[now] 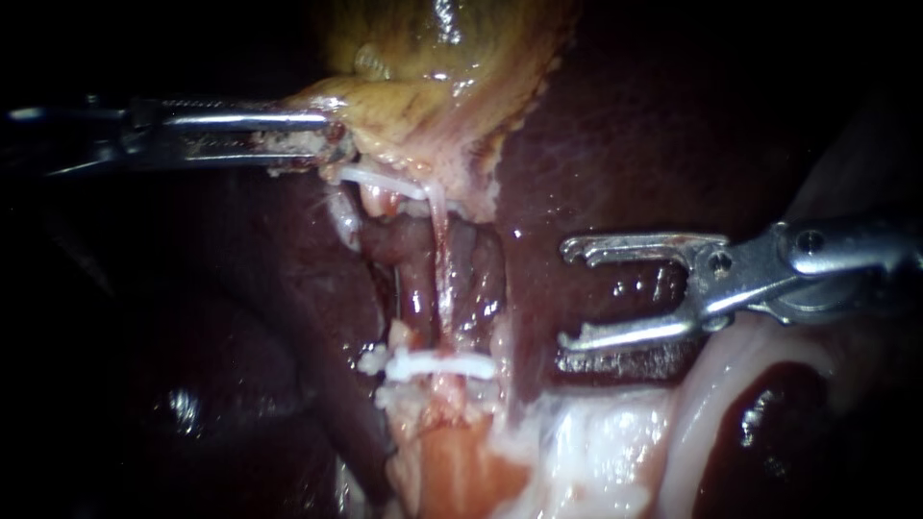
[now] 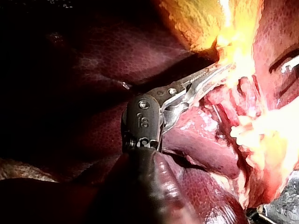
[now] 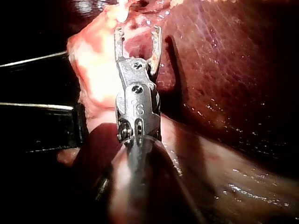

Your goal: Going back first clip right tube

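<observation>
Now, left instrument (image 1: 327, 144): coming in from the left, its jaws are clamping the lower edge of the gallbladder (image 1: 433, 58) and lifting it away from the liver (image 1: 615, 125); this pull is putting the tubes under tension and laying them open to view
Right instrument (image 1: 569, 294): its jaws are standing wide apart and are carrying nothing, with no clip showing between them; they are hovering over the liver, beside the tubes and apart from them, with the mouth pointing toward them
Tubes (image 1: 415, 288): they are running from the gallbladder's edge down through the opened trough in the liver; which one is the right tube is not showing clearly
Lower clip (image 1: 437, 365): white, it is lying crosswise on the tubes at the end away from the gallbladder, just beside the pale tissue (image 1: 596, 442)
Upper white piece (image 1: 380, 180): it is sitting crosswise just under the left instrument's jaws; it is looking like a second clip, though this is not certain
Step in hand, as a judgement: open, empty jaws standing off a clipped tube are fitting a retreat from the site
Risk, as a judgement: an open jaw tip is liable to catch the taut tubes or nudge the lower clip
</observation>
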`<state>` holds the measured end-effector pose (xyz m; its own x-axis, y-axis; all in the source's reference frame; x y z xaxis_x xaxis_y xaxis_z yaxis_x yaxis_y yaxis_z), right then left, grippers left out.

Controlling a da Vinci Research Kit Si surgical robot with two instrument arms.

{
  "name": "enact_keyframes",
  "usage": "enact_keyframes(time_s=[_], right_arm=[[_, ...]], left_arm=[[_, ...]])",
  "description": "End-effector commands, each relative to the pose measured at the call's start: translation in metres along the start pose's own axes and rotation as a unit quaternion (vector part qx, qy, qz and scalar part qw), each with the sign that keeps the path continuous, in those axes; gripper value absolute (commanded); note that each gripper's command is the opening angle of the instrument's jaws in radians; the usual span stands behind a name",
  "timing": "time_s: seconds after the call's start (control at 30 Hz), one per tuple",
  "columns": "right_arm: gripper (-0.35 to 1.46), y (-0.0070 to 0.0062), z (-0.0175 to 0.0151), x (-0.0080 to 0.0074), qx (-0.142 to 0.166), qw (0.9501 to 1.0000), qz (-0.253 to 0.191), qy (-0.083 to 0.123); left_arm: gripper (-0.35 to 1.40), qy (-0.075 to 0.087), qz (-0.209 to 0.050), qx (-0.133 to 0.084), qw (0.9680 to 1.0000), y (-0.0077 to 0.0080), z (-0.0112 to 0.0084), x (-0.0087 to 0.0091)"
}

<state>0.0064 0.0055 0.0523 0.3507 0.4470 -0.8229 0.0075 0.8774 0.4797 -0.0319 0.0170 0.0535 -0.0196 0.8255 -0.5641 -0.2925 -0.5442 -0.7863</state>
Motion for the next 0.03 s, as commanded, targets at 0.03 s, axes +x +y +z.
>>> enact_keyframes(time_s=[0.03], right_arm=[[0.5, 0.0, 0.0001, 0.0, 0.0, 1.0, 0.0, 0.0]], left_arm=[[-0.35, 0.0, 0.0, -0.001, 1.0, 0.0, -0.0001, 0.0]])
